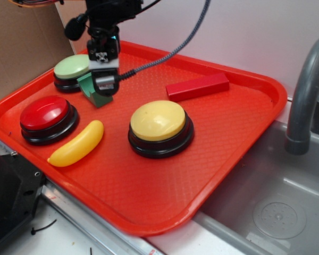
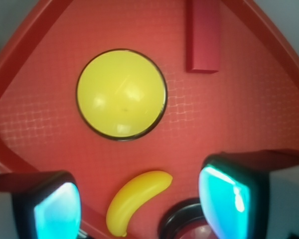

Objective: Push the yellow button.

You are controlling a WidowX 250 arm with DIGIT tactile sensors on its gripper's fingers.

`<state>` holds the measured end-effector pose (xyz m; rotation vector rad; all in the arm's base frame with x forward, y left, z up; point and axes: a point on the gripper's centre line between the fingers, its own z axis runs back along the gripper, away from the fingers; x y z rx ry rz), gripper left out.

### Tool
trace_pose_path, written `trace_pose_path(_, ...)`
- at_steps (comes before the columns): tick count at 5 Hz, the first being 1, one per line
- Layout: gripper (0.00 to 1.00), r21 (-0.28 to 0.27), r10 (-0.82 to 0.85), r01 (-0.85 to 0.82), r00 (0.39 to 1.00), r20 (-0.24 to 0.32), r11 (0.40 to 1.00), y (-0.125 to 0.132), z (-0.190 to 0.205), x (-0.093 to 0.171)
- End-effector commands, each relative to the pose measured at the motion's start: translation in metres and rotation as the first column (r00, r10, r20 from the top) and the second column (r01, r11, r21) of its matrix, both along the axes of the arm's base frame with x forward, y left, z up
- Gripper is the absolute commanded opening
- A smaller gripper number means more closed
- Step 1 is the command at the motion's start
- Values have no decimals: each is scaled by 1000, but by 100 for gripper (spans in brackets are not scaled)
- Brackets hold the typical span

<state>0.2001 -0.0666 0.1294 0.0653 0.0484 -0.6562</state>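
We see the yellow button [image 1: 158, 121] sitting on its black base near the middle of the red tray [image 1: 149, 202]. Our gripper [image 1: 103, 85] hangs well apart from it, toward ten o'clock in the exterior view, above a green block [image 1: 93, 91] and just beside the light-green button [image 1: 72, 68]. In the wrist view the fingers [image 2: 57, 211] stand wide apart with nothing between them; the yellow button [image 2: 121, 93] lies at twelve o'clock from the gap, untouched. A toy banana [image 1: 77, 143] lies at nine o'clock of the yellow button, and the red button [image 1: 47, 118] sits beyond it toward the tray's left rim. A red block [image 1: 198, 86] rests at one o'clock of the yellow button. A grey sink [image 1: 271, 212] adjoins the tray on the right.
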Motion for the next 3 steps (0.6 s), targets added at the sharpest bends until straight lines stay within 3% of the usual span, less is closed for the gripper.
trace_pose_path(1,100,-22,25,-24,998,55,999,-1,22,-5)
trace_pose_path(3,100,-33,47,-46,998,42,998,7,33,-15)
